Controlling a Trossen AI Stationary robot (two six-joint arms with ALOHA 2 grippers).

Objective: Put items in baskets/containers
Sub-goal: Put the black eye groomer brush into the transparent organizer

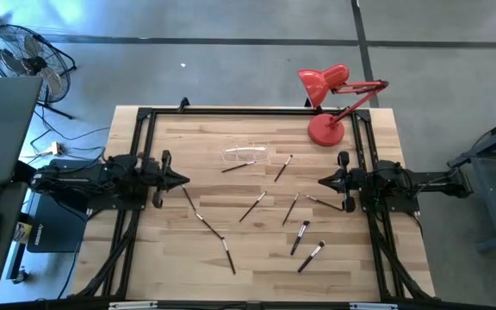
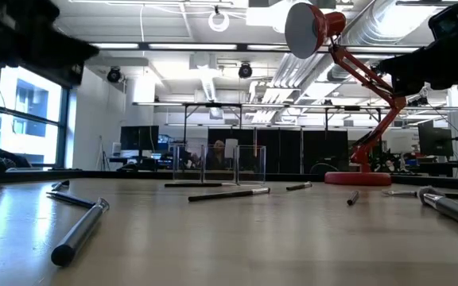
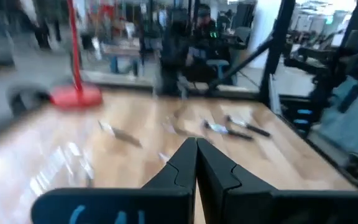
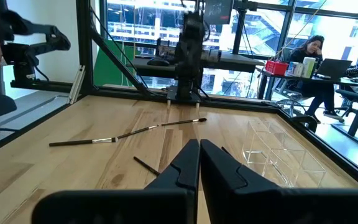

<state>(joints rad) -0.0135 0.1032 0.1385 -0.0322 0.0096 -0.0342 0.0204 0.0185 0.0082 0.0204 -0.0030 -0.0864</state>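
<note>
Several thin dark makeup brushes lie flat and scattered on the wooden table: one (image 1: 239, 165) beside the holder, others (image 1: 252, 207) mid-table, a pair (image 1: 305, 245) nearer the near edge, several (image 2: 229, 193) in the low view. The clear plastic holder (image 1: 246, 155) stands toward the far edge and also shows in the right wrist view (image 4: 278, 155) and the low view (image 2: 221, 163). My left gripper (image 1: 179, 181) hovers at the table's left, shut (image 3: 196, 149). My right gripper (image 1: 323, 182) hovers at the right, shut (image 4: 200, 146). Neither touches a brush.
A red desk lamp (image 1: 330, 103) stands with its round base (image 1: 325, 131) on the far right corner of the table. A black frame (image 1: 145, 116) runs round the table. Brushes lie between the two grippers. A person (image 4: 312, 53) sits at a desk beyond the table.
</note>
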